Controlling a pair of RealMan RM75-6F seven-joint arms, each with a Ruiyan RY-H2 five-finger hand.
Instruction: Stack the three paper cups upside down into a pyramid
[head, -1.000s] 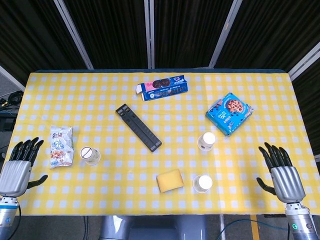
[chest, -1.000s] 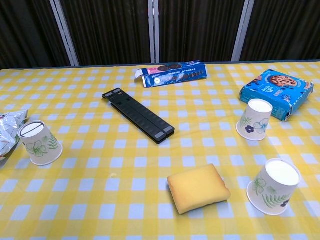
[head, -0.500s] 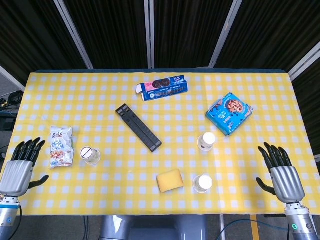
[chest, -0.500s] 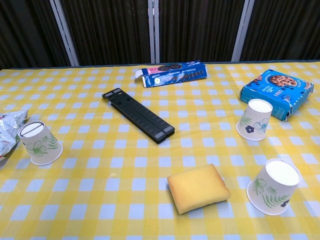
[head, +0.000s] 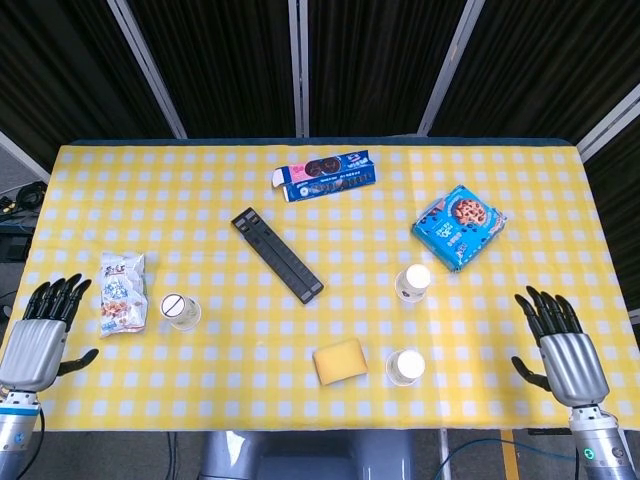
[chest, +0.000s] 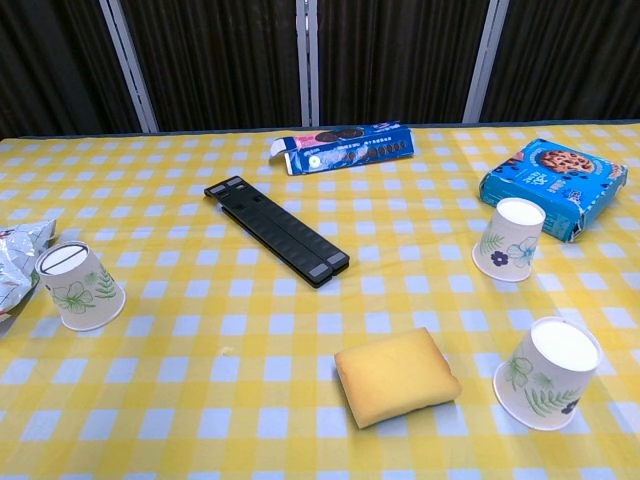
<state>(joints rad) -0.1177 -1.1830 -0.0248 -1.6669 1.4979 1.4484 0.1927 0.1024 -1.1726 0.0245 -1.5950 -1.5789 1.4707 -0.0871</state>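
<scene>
Your left hand (head: 35, 338) sits at the lower left of the head view, over the table's left edge, fingers spread and holding nothing. Just right of it lies a snack bag (head: 121, 292), and beside that, close enough that the chest view cannot settle whether they touch, stands the first paper cup (head: 181, 311), already upside down. Reach for it from the side away from the bag so your fingers do not drag the wrapper along, and grip low on the wall without crushing the paper. In the middle of the frame are a long black bar (head: 277, 254) and, above it, an open biscuit box (head: 324, 176); a yellow sponge (head: 340, 360) lies lower centre. I would build the base on the bare cloth between the bar and the sponge. Right of centre stand the other two cups, also inverted: one (head: 412, 282) near a blue cookie box (head: 458, 226), one (head: 405, 366) just right of the sponge. Set two rims down, touching or nearly so, then centre the third across both. Your right hand (head: 560, 345) waits at the lower right, fingers apart and empty.
</scene>
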